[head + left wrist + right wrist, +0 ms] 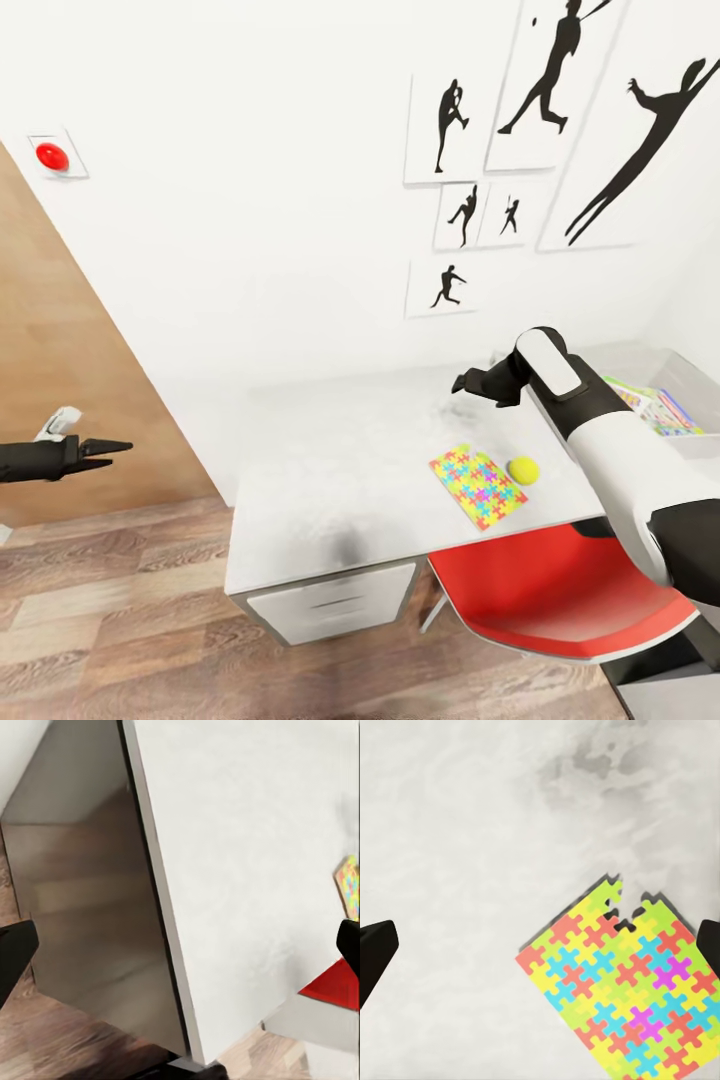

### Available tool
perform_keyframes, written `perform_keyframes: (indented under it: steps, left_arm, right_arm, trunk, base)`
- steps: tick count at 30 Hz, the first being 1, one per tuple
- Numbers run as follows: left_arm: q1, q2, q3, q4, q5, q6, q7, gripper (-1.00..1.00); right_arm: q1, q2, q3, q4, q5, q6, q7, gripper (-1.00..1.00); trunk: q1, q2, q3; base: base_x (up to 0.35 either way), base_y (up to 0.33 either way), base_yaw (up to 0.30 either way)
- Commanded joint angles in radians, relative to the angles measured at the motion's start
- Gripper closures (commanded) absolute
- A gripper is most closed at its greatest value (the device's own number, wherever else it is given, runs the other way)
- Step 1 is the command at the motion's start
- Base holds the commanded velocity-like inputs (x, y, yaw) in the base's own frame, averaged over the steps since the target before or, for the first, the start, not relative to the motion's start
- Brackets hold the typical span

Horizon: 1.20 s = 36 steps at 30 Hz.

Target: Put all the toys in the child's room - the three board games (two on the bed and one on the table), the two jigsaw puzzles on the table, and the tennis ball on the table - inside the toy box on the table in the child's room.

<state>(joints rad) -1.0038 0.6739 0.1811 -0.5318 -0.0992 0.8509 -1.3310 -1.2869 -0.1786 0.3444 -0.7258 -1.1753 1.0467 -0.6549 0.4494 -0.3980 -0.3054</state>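
Over the desk [340,450], right claw [466,383] hangs spread wide, empty, above bare top just past the jigsaw puzzle [478,486]. In the right wrist view the puzzle [626,982] lies flat between the two fingertips, one corner piece missing. Tennis ball [523,469] sits just beside the puzzle, on the side toward the toy box [690,400], which holds colourful boxes at the desk's far right end. Left claw [112,449] out over wood floor [110,610] beside the desk, tips apart there, and wide apart in its wrist view, so open. Red chair [550,590] tucked under the desk.
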Motion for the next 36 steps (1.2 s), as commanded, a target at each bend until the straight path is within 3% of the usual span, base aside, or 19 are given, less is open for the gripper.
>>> perform_keyframes:
  steps: [1, 8, 16, 25, 32, 36]
  left_arm:
    - [-0.001, 0.006, 0.005, 0.0, -0.011, 0.011, -0.033, -1.0]
    - [-0.001, 0.075, -0.003, 0.0, -0.01, 0.013, -0.228, -1.0]
    - [-0.001, 0.106, -0.035, 0.0, -0.007, 0.013, -0.24, -1.0]
    - [-0.001, 0.103, -0.053, 0.0, -0.003, 0.018, -0.24, -1.0]
    - [-0.001, 0.071, -0.075, -0.01, 0.006, 0.052, -0.24, -1.0]
    - [-0.001, 0.067, -0.077, -0.058, 0.01, 0.099, -0.24, -1.0]
  right_arm:
    - [-0.001, -0.002, 0.005, -0.001, -0.011, 0.0, -0.009, -1.0]
    - [-0.002, -0.009, 0.005, 0.0, -0.011, 0.0, 0.012, -1.0]
    - [-0.001, -0.039, 0.006, 0.0, -0.013, 0.0, 0.042, -1.0]
    - [0.0, -0.044, 0.014, 0.01, -0.014, 0.0, 0.069, -1.0]
    - [0.0, -0.04, 0.028, 0.015, -0.013, 0.0, 0.073, -1.0]
    - [0.0, -0.041, 0.037, 0.015, -0.012, 0.0, 0.074, -1.0]
  trunk:
    - [0.001, -0.002, -0.004]
    - [0.001, -0.002, -0.015]
    - [0.001, -0.002, -0.028]
    - [0.001, -0.002, -0.042]
    - [0.001, -0.002, -0.053]
    - [0.001, -0.002, -0.06]
  base:
    - [0.0, 0.0, 0.0]
    - [0.0, 0.0, 0.0]
    - [0.0, 0.0, 0.0]
    - [0.0, 0.0, 0.0]
    - [0.0, 0.0, 0.0]
    - [0.0, 0.0, 0.0]
